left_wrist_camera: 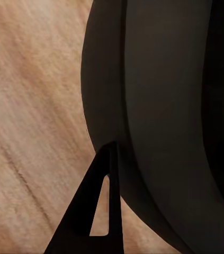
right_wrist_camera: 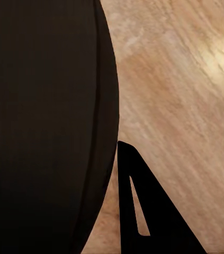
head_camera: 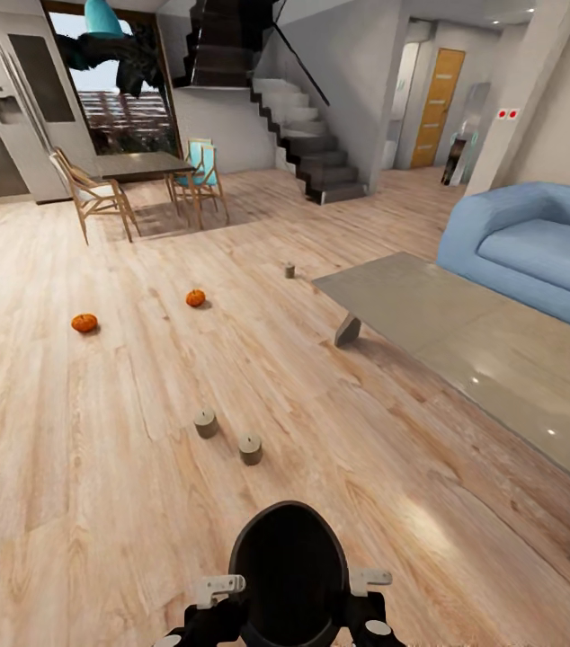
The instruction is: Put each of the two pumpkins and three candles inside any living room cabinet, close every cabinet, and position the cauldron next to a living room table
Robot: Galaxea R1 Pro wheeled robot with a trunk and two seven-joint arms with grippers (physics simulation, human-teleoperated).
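black cauldron [head_camera: 289, 575] pinched betw. left pincer [head_camera: 218, 589] & right pincer [head_camera: 368, 580], apparently; two candles [head_camera: 228, 436] on floor just ahead, pumpkins [head_camera: 195, 297] farther.

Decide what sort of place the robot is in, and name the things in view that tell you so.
Most likely an open-plan home living area: a blue sofa beside a low grey coffee table, a dining table with chairs further back, and a staircase beyond.
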